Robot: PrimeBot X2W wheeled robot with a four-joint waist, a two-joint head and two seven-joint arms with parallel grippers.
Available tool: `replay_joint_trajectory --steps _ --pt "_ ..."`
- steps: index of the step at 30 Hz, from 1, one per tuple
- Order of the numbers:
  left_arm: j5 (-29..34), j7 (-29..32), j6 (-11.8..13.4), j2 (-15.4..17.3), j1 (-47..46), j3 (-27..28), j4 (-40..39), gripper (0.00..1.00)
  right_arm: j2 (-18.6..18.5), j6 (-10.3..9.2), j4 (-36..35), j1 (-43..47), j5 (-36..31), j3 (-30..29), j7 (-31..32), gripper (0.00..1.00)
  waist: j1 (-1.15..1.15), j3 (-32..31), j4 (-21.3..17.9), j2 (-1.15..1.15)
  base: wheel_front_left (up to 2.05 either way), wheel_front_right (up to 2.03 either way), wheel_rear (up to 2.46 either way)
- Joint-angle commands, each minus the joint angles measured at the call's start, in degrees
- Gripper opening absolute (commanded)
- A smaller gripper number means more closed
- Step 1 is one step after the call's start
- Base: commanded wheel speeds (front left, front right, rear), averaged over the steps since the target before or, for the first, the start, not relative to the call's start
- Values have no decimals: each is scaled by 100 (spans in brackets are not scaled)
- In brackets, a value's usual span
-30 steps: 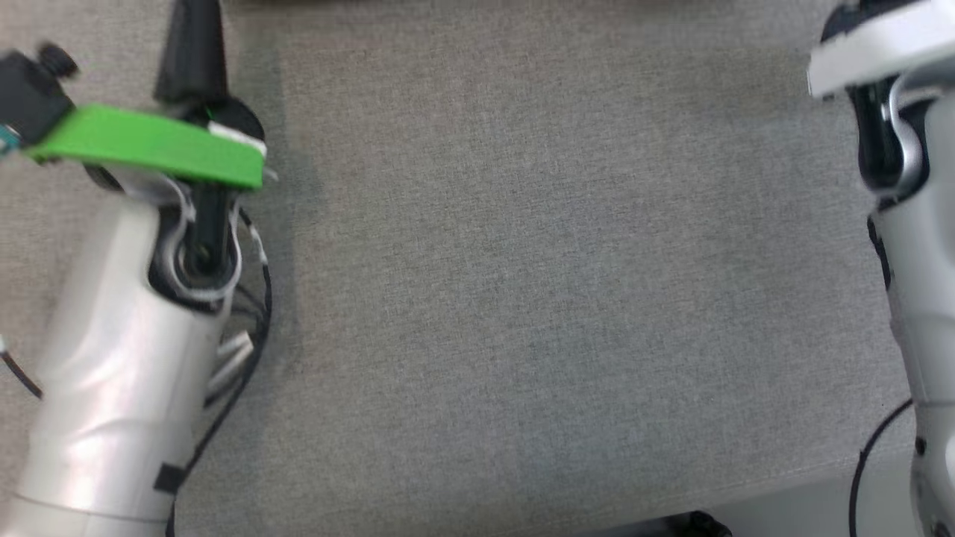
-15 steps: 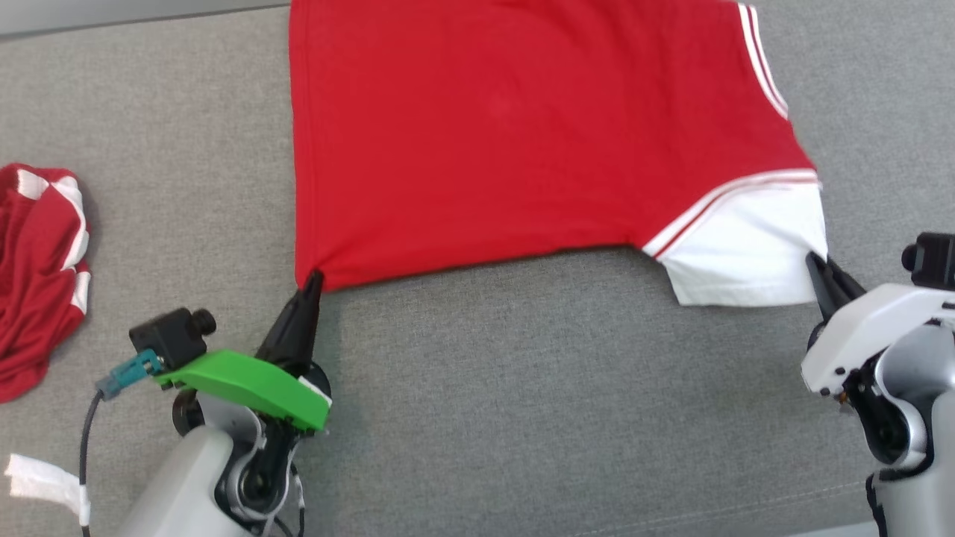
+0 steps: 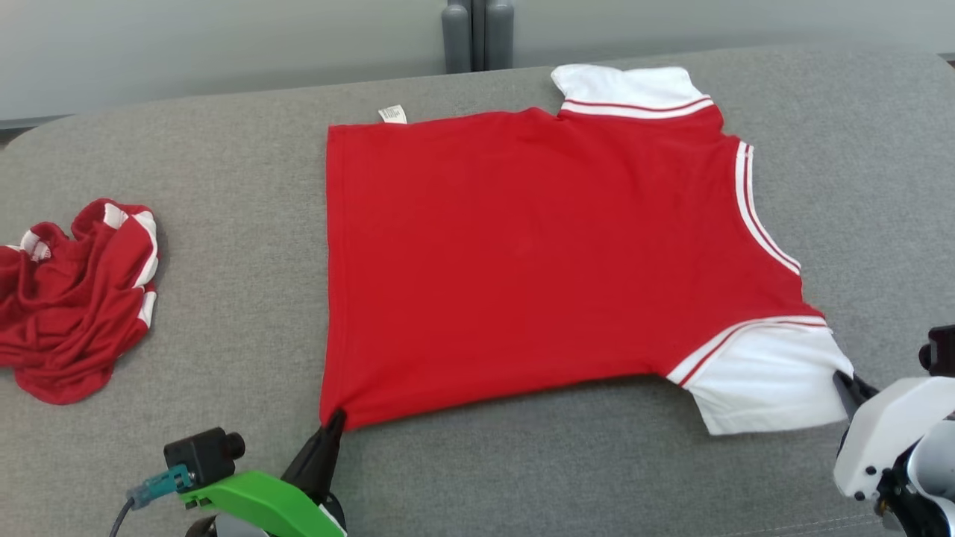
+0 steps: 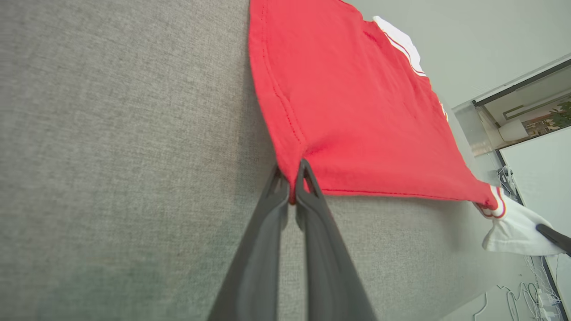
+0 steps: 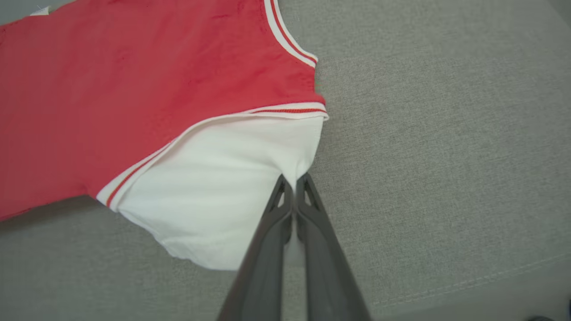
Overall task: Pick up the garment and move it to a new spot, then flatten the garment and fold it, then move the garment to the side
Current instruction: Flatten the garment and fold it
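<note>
A red shirt [image 3: 522, 253] with white sleeves and white collar lies spread flat on the grey cushioned surface [image 3: 522, 477]. My left gripper [image 3: 336, 424] is shut on the shirt's near left hem corner [image 4: 292, 178]. My right gripper [image 3: 844, 379] is shut on the edge of the white near sleeve [image 3: 768, 384], which the right wrist view shows pinched between the two dark fingers [image 5: 292, 187]. In the left wrist view the right gripper's dark finger [image 4: 553, 235] touches the sleeve [image 4: 513, 229] at the far right.
A second, crumpled red and white garment [image 3: 71, 298] lies at the left of the surface. A grey post [image 3: 477, 33] stands behind the far edge. The surface's front seam [image 5: 468, 281] runs near my right arm [image 3: 895, 447].
The head camera has tilted up, bringing the whole shirt and far edge into view. Both grippers keep their hold on the shirt's near corners.
</note>
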Motion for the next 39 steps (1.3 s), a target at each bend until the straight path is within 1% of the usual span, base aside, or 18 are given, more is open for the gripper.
replay_joint_trajectory --steps 1,4,7,10,15,17,21,26,29,33,39 --pt "37 49 77 102 169 -16 -72 0 -4 -10 -99 169 -22 -51 160 0 0 -84 63 0 0 0 0" --pt "39 95 184 200 316 -37 -224 0 -4 -10 -262 385 79 -115 424 0 0 -130 77 0 0 0 0" --pt "25 55 244 250 386 24 -376 0 -4 -10 -387 415 169 -197 388 0 0 -160 80 0 0 0 0" --pt "49 60 254 234 291 29 -494 0 -4 -10 -393 244 204 -157 241 0 0 -176 80 0 0 0 0" --pt "96 154 310 146 5 -12 -628 0 -1 -10 -251 -107 -47 39 122 0 0 -177 75 0 0 0 0" --pt "145 225 310 118 -178 -65 -604 0 -83 -10 -113 -327 -145 132 114 0 0 -143 94 0 0 0 0" --pt "200 356 343 -11 -610 -81 -389 0 -264 -9 274 -797 -150 293 89 0 0 -27 129 0 0 0 0" --pt "275 428 487 -210 -1190 -27 122 0 -438 -9 888 -1428 -108 482 66 0 0 221 164 0 0 0 0" --pt "308 444 482 -297 -1462 -17 397 0 -522 -9 1198 -1770 -90 607 -14 0 0 366 177 0 0 0 0" --pt "318 425 484 -415 -1737 10 762 0 -581 -9 1556 -2200 -93 700 -276 0 0 526 200 0 0 0 0" --pt "337 389 351 -585 -2033 -31 1153 0 -682 -9 1975 -2624 -143 813 -726 0 0 656 281 0 0 0 0"
